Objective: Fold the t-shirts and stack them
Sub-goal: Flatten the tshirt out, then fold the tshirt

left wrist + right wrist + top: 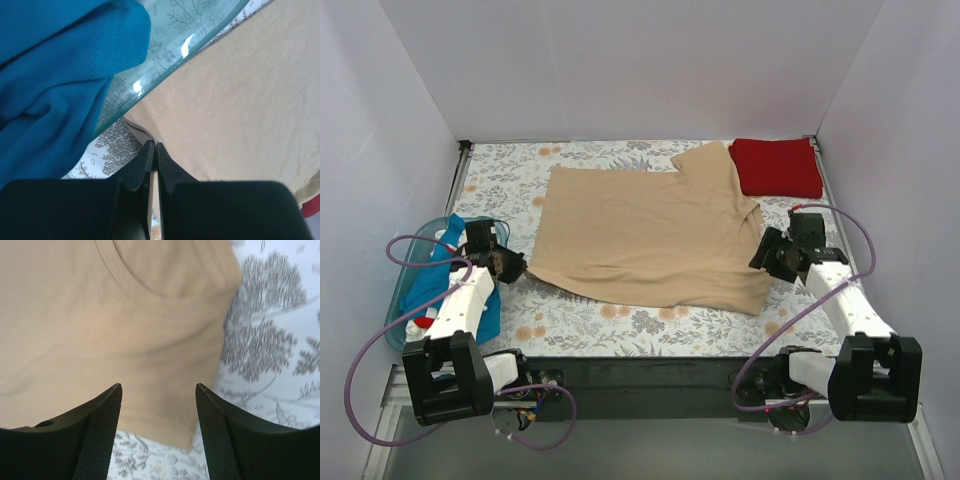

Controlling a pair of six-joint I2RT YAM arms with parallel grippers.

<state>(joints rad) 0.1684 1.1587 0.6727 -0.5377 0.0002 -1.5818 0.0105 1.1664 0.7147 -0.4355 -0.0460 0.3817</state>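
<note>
Pinching tan t-shirt (650,235), left end effector (153,146) is clenched; right end effector (158,388) gapes.

The left arm (460,305) and the right arm (847,303) are alike: white moulded shells joined by black motor housings, with one large, blocky black joint (445,378) near the foot of each. A thin purple cable (358,372) runs in wide, slack loops beside each arm. The left pincer (154,145) has smooth matt black wedge-shaped fingers; the right pincer (159,387) has black fingers (100,432) with a fine cross-hatched texture on their inner faces
</note>
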